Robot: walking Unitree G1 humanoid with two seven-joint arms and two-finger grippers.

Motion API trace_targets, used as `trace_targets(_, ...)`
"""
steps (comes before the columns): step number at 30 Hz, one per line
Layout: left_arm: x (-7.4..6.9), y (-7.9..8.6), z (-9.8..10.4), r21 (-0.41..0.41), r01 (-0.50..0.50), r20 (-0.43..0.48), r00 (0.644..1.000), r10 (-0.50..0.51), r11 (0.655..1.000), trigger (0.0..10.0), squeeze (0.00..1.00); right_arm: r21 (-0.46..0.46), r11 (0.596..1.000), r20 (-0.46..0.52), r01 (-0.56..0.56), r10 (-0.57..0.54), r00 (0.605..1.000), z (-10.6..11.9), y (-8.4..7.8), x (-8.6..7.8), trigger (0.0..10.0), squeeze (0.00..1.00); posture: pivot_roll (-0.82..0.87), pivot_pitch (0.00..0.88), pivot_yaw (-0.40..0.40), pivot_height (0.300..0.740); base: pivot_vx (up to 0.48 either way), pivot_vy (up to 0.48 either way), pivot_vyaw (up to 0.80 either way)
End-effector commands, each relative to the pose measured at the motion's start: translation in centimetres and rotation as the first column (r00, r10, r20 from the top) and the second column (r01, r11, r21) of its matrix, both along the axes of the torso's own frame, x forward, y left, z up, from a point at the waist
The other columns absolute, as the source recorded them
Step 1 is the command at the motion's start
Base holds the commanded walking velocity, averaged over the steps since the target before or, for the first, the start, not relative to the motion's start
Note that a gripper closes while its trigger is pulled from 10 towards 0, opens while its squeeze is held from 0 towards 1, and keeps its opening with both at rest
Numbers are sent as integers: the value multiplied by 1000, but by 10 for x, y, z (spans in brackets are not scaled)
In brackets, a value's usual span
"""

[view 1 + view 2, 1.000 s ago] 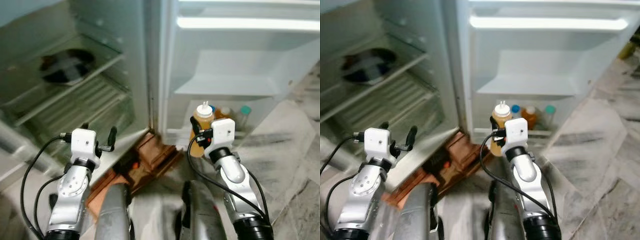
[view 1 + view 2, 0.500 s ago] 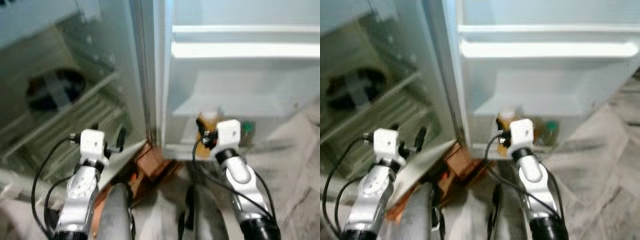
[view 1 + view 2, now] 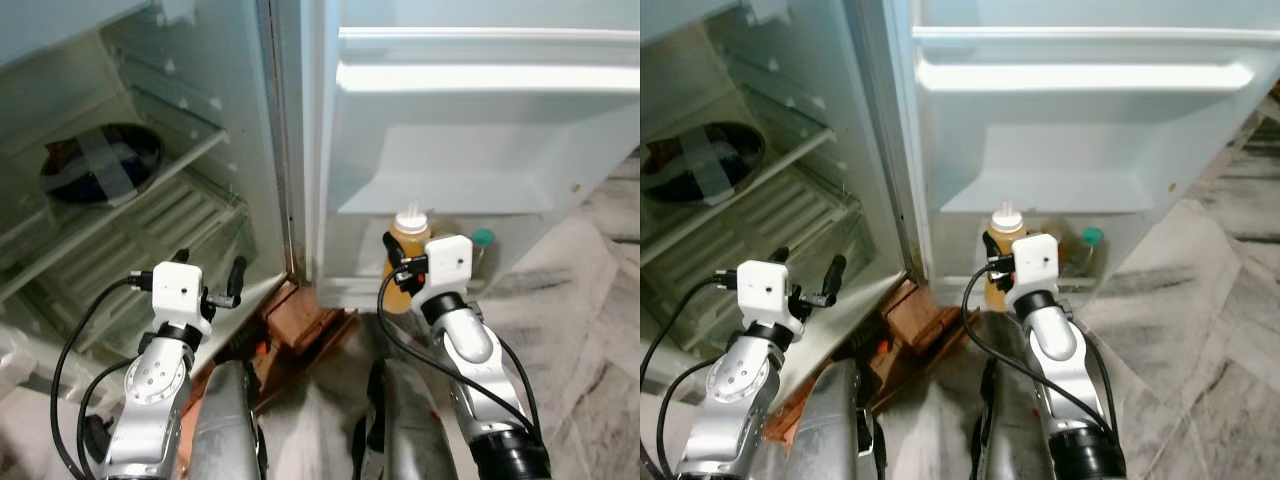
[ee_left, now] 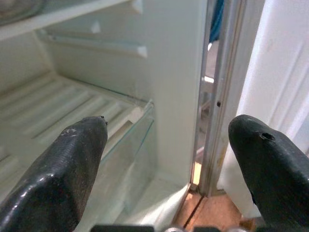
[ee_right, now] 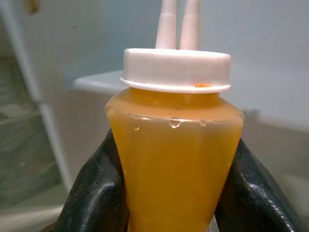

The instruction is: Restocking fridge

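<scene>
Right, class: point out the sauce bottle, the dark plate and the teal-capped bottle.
sauce bottle [image 5: 174, 164], right wrist view, on its orange body.
dark plate [image 3: 95, 165], left eye view, on its middle.
teal-capped bottle [image 3: 484, 238], left eye view, on its cap.

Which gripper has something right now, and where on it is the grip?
The right gripper holds the orange squeeze bottle by its body, below the white cap. The left gripper is open and holds nothing.

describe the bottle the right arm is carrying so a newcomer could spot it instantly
Start at the open fridge door and drop to its lowest shelf. Just in front of it, the right pincer grips a squeeze bottle of orange-yellow sauce. Its white cap with two nozzles sets it apart from the teal-capped bottle on the shelf behind.
</scene>
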State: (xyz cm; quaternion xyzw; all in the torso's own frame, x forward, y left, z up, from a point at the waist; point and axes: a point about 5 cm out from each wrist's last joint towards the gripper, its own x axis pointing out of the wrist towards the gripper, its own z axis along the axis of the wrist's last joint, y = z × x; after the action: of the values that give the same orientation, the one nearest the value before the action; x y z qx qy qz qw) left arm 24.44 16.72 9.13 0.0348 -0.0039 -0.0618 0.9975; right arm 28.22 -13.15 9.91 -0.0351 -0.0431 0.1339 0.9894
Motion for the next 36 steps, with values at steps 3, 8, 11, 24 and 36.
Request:
trace_targets(3,-7,3,1,2,-20,-17,1000,20,1000,10000,0,-12,999,-4,-48,48,999,-2,6,2,10000,0,108,221,-4,537,0,0,0)
trace_targets(8,-16,5,7,16,-52,-20,998,52,999,10000,0,-36,991,16,-125,126,992,1,16,6,10000,0,130,266,-3,532,0,0,0)
trace_targets(11,-18,7,12,25,-64,-18,998,65,998,10000,0,-63,985,43,-163,166,985,6,23,14,10000,0,148,291,0,532,0,0,0)
trace_targets(24,-34,11,27,42,-82,-26,996,83,996,10000,0,-235,953,216,-193,245,945,45,38,58,10000,0,242,359,25,532,0,0,0)
trace_targets(36,-43,9,37,50,-70,-58,996,72,996,10000,0,-401,912,404,-91,265,876,74,49,78,10000,0,294,399,43,532,0,0,0)
